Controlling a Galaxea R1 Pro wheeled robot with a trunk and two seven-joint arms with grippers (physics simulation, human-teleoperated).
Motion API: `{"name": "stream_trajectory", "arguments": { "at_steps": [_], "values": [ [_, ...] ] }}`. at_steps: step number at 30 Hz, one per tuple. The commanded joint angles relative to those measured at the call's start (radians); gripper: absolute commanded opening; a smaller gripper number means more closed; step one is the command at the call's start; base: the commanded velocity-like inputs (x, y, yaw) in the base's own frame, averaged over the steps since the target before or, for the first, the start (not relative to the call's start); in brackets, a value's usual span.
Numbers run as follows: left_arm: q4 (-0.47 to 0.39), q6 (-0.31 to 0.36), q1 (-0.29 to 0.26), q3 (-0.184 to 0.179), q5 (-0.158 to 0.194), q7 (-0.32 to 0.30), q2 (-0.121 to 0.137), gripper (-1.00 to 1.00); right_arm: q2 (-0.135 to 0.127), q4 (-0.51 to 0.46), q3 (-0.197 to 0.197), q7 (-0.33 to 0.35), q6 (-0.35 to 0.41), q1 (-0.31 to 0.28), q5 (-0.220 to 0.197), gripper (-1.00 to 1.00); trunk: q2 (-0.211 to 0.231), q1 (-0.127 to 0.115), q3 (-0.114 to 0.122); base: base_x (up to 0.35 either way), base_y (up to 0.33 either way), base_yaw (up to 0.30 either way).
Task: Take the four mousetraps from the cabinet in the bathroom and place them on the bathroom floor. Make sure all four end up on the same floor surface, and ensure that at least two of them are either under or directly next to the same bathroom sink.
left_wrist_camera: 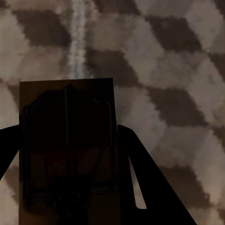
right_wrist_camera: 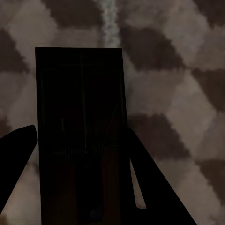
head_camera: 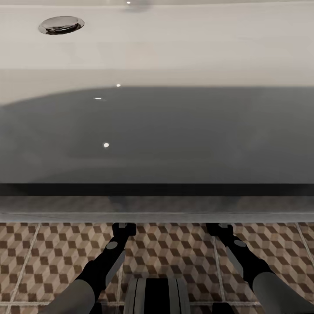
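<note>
While both arms reach down over the bathroom floor (head_camera: 43, 257), each jaws pair grips a mousetrap (left_wrist_camera: 65, 140)

A glossy white basin (head_camera: 174, 43) with a shiny chrome drain (head_camera: 61, 25) sits above matt patterned floor tiles (head_camera: 43, 257); each dark wooden mousetrap (left_wrist_camera: 65, 140) carries thin metal wire.

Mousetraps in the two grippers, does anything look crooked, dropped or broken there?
Nothing stands out. The left gripper holds a mousetrap flat between its fingers, and the right gripper holds another mousetrap the same way. Both boards look whole and sit straight above the cube-patterned bathroom floor. The views are too dark to judge the metal parts.
</note>
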Motion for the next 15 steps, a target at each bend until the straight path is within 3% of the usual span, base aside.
{"name": "stream_trajectory", "arguments": {
  "at_steps": [1, 15],
  "values": [
    [0.000, 0.001, 0.000, 0.000, -0.003, 0.002, 0.000, -1.00, 0.000, 0.000, 0.000, 0.000, 0.000, 0.000, 0.000, -1.00, 0.000, 0.000, 0.000, 0.000, 0.000, 0.000],
    [0.000, 0.001, 0.000, 0.000, -0.003, 0.002, -0.001, -1.00, 0.002, 0.000, 0.001, -0.001, 0.009, 0.000, 0.000, -1.00, 0.000, 0.000, 0.000, 0.000, 0.000, 0.000]
  ]
}}
